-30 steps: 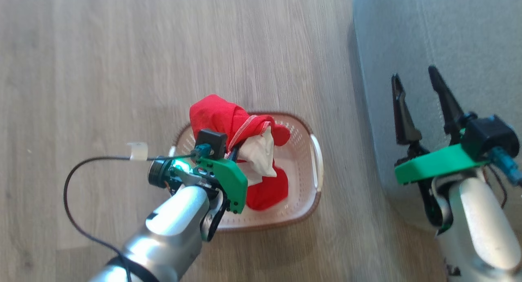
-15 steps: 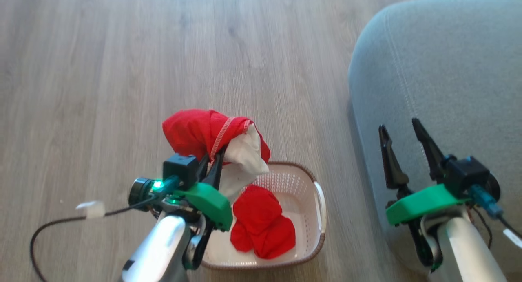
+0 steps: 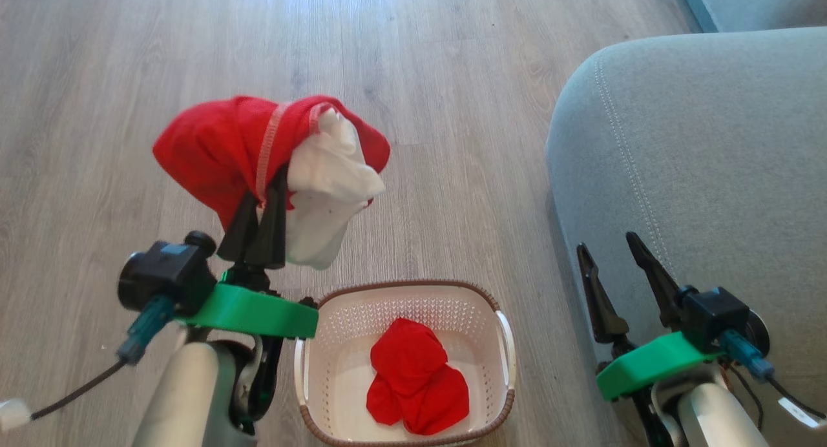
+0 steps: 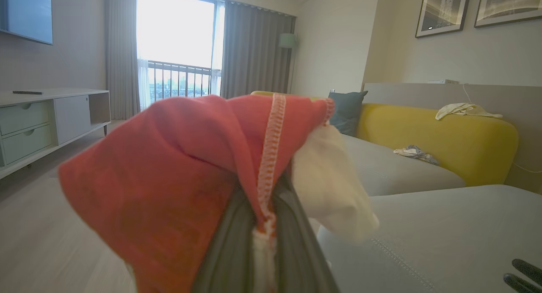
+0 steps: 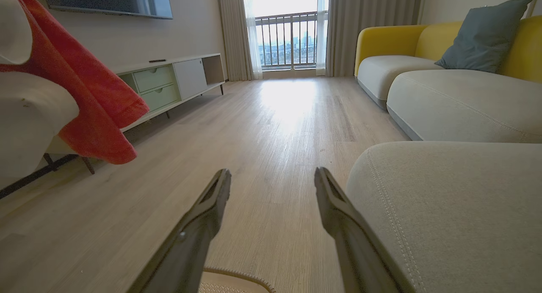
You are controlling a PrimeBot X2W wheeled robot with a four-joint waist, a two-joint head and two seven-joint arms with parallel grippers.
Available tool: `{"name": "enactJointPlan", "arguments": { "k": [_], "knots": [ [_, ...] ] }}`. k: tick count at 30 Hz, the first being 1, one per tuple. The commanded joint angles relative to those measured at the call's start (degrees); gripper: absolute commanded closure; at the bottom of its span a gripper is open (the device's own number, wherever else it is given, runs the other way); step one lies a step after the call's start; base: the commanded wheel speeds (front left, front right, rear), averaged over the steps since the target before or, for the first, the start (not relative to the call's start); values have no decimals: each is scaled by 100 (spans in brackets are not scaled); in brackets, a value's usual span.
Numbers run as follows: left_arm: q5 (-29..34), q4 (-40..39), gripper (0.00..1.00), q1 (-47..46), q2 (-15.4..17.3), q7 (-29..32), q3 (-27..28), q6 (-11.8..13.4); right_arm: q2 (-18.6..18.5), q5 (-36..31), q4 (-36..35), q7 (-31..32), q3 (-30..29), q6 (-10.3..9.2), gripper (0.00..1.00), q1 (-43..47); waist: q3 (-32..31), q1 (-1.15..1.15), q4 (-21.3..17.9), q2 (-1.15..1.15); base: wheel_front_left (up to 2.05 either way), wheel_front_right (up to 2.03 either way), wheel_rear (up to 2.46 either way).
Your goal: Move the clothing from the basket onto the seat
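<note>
The left gripper pinches a soft red-and-white garment aloft by its stitched hem. A crumpled plain red garment lies in the perforated cream basket beside the rounded seat; the right gripper gapes empty.

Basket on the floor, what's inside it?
One crumpled red garment lies inside the basket, on its bottom. Anything under the cloth is covered, so I cannot see it.

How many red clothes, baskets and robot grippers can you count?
Red clothes: 2 (red-and-white garment held by the left gripper; plain red garment in the basket)
Baskets: 1
Grippers: 2 (left gripper shut, right gripper open)
Total: 5
</note>
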Motion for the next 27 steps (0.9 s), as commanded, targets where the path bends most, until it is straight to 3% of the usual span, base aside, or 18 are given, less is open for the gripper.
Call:
{"name": "enactJointPlan", "arguments": {
  "k": [1,13,27],
  "knots": [
    [-32,-526,100,-129,3,-71,282,-28,-75,43,-214,-36,132,-1,0,-49,-31,1,-6,0,0,0,0],
    [-233,-1594,100,-286,0,-71,305,29,-130,27,-340,-36,235,-1,0,63,-77,1,-48,0,0,0,0],
    [-165,-981,100,-316,0,-71,-925,-517,-155,-24,-457,-36,352,-1,0,32,-12,1,-44,0,0,0,0]
  ]
}}
